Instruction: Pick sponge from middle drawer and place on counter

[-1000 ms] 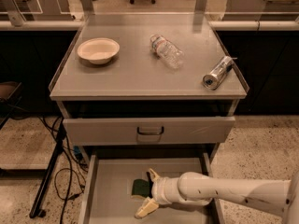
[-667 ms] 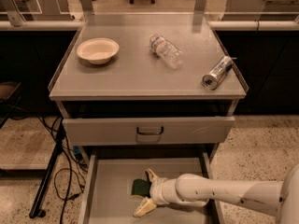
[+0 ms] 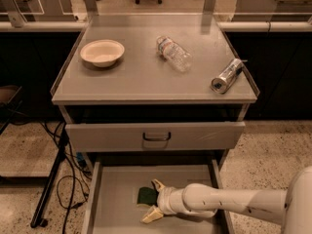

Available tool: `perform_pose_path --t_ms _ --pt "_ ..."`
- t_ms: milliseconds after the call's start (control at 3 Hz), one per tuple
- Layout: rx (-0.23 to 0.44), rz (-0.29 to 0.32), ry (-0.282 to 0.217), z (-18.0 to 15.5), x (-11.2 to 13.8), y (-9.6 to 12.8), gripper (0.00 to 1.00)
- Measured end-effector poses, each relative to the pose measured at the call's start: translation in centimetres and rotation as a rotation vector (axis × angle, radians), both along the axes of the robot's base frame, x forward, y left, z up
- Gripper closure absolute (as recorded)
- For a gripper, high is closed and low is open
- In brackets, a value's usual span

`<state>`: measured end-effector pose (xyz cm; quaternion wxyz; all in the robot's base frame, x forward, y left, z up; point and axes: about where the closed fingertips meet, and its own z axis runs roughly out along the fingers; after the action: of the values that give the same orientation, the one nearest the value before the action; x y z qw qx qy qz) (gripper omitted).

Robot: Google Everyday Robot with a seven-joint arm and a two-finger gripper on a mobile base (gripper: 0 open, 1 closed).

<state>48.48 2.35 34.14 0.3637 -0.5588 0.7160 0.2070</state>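
Observation:
The middle drawer point(image 3: 114, 206) is pulled open at the bottom of the camera view. The sponge point(image 3: 144, 196), dark green face up, lies on the drawer floor near the middle. My gripper point(image 3: 153, 199) reaches in from the right on a white arm. Its two cream fingers are spread open, one point(image 3: 157, 184) behind the sponge's right end and one point(image 3: 150, 215) in front of it. The sponge's right edge sits between them. The counter point(image 3: 146, 77) is the grey cabinet top above.
On the counter stand a cream bowl point(image 3: 102, 52) at the left, a clear plastic bottle point(image 3: 173, 52) lying in the middle and a silver can point(image 3: 226, 75) lying at the right. A closed drawer front with a dark handle point(image 3: 156, 136) overhangs the open drawer. Cables and a stand leg point(image 3: 48, 189) lie on the floor at the left.
The gripper has stayed at the sponge with its fingers spread, shifting at most slightly left. The sponge has not moved.

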Motion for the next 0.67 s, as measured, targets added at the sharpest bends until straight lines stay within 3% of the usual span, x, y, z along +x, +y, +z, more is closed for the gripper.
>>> perform_pose_path --t_ms 333,667 --pt "0.000 0.000 0.000 0.00 0.00 0.00 0.39" --pt "0.000 0.000 0.000 0.00 0.00 0.01 0.70"
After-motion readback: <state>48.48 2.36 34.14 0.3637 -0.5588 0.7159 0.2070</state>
